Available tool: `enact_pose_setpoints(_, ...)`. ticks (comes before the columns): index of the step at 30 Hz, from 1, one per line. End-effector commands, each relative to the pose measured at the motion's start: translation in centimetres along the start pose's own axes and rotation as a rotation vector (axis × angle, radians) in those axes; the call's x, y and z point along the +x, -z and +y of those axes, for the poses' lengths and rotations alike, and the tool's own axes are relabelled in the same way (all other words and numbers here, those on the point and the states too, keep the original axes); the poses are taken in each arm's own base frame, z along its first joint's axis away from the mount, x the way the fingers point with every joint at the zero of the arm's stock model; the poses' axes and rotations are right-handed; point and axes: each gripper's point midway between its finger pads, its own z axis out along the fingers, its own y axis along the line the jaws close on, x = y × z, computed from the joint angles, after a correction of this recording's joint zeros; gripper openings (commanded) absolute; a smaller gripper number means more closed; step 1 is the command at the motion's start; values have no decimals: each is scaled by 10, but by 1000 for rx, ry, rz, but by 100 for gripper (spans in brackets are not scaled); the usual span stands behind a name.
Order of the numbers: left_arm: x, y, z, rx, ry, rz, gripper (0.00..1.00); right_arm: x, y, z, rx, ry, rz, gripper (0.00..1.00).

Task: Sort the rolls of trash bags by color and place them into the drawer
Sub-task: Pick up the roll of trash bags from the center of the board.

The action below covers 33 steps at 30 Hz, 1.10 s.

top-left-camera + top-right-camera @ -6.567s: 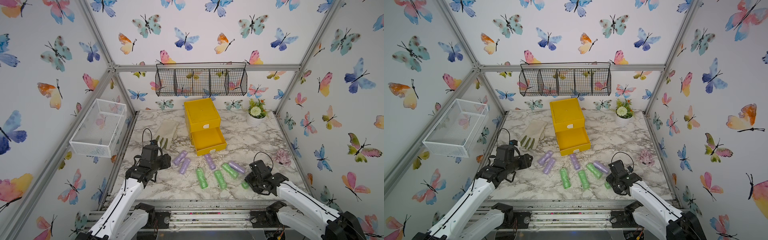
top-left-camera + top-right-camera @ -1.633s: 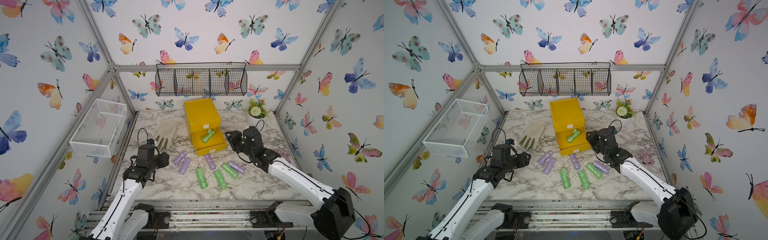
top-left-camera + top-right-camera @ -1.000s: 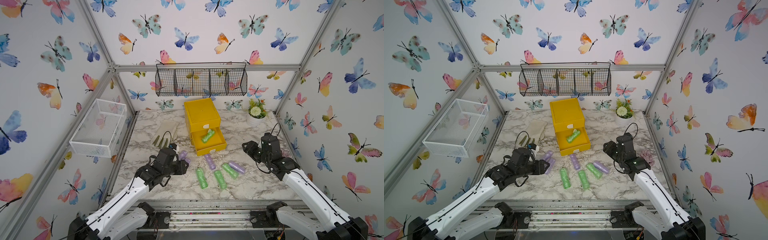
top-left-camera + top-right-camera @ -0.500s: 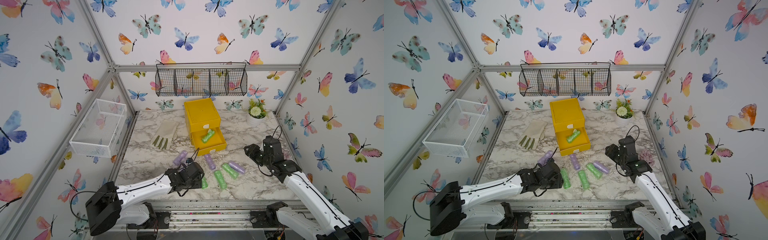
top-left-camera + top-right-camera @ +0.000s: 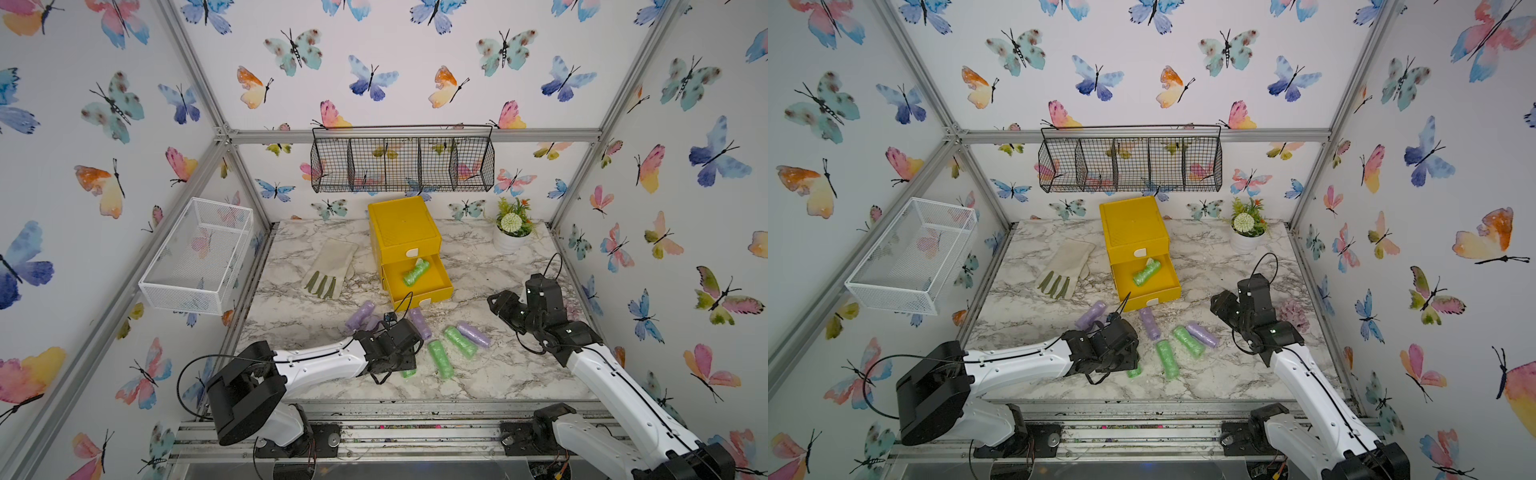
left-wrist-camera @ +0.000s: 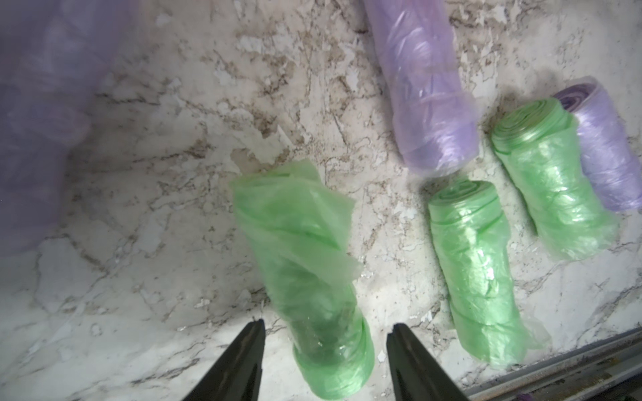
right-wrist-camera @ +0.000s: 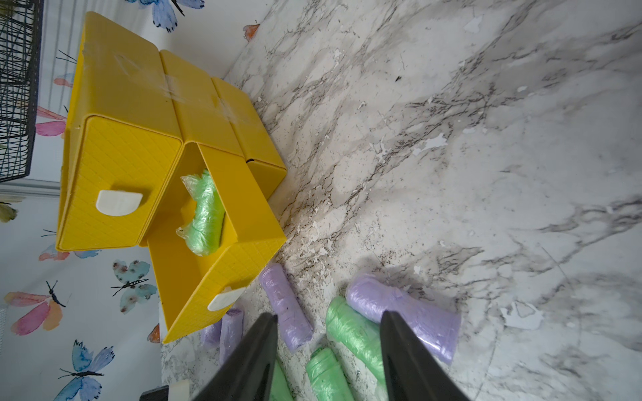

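Note:
The yellow drawer (image 5: 403,232) chest stands at the back, with the drawer under its top one pulled out. One green roll (image 5: 415,273) lies in it. On the marble in front lie two green rolls (image 5: 440,359) and several purple rolls (image 5: 419,323). My left gripper (image 6: 324,330) is open low over a third green roll (image 6: 305,264), a finger on each side of its near end and apart from it. In a top view only that roll's tip (image 5: 1134,371) shows. My right gripper (image 5: 496,301) hangs open and empty to the right of the rolls.
A pale glove (image 5: 330,270) lies left of the chest and a potted plant (image 5: 513,232) stands at the back right. A pinkish crinkly lump (image 5: 1293,316) sits beside the right arm. A black wire basket (image 5: 401,164) hangs on the back wall and a white one (image 5: 199,257) on the left wall.
My left arm has swung right and forward from beside the purple rolls to the front green roll. The right arm has moved away from the drawer.

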Motion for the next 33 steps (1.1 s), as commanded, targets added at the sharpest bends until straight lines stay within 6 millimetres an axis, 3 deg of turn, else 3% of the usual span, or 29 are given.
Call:
enact_pose_setpoints(1, -2, -7, 12, -64, 3, -3, 61, 1, 1, -3, -5, 2, -3, 53)
enact_pose_setpoints(16, -4, -25, 15, -77, -16, 24, 58, 9, -1, -9, -10, -19, 12, 53)
enact_pose_setpoints(24, -2, -26, 13, -64, -30, 33, 48, 10, -1, -9, -12, -27, 11, 53)
enact_pose_setpoints(33, -6, -8, 9, -40, -54, 22, 30, 11, -3, -9, -15, -33, 16, 53)
